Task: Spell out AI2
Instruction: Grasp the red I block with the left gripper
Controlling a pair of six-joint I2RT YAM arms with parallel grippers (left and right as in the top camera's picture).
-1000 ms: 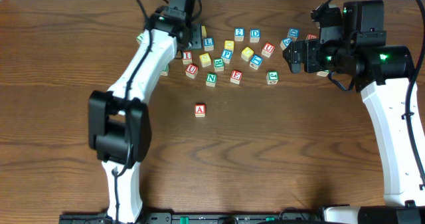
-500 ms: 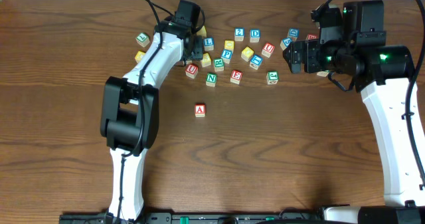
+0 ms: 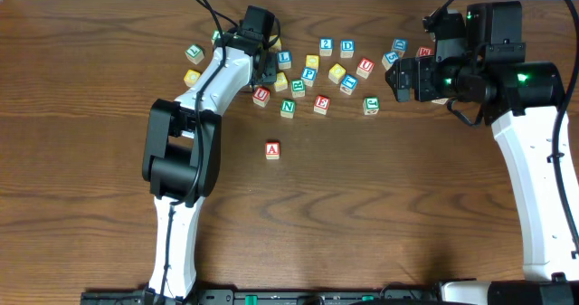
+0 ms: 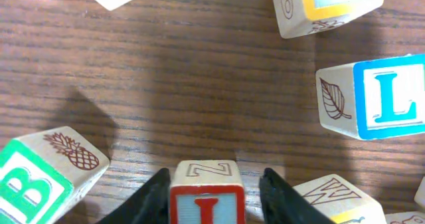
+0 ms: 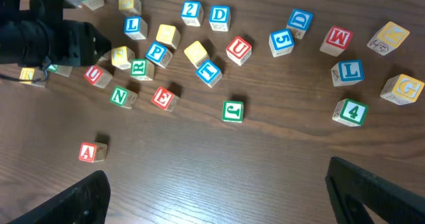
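Looking down at the table [image 3: 380, 214], I see dark wood grain right across the overhead view. My left arm [image 3: 194, 115] reaches to the far side, into the left edge of the scatter of letter blocks [image 3: 317, 74]. My right arm [image 3: 534, 160] stands along the right side, its head over the right end of that scatter.

On to the left pincer [image 4: 214, 177]. On the wrist camera its jaws are apart and sit on either side of the I block [image 4: 207, 207], the one with a red frame and a red letter. The left finger looks to be against the block, with a thin gap showing on the right, so I'm calling it not clamped. The right pincer [image 5: 219, 197] is spread wide above the table, fingers at the two bottom corners of its own view, nothing between them.

Now the blocks. The A block [image 3: 272, 150] sits alone on bare wood, well apart from the rest and nearer to me. The 2 block [image 3: 326, 44] is at the far edge of the scatter, just beside a blue D. Around the I block on the left wrist view, the L block [image 4: 385, 98] lies to the right and the green B block [image 4: 33, 184] to the left, neither touching it.
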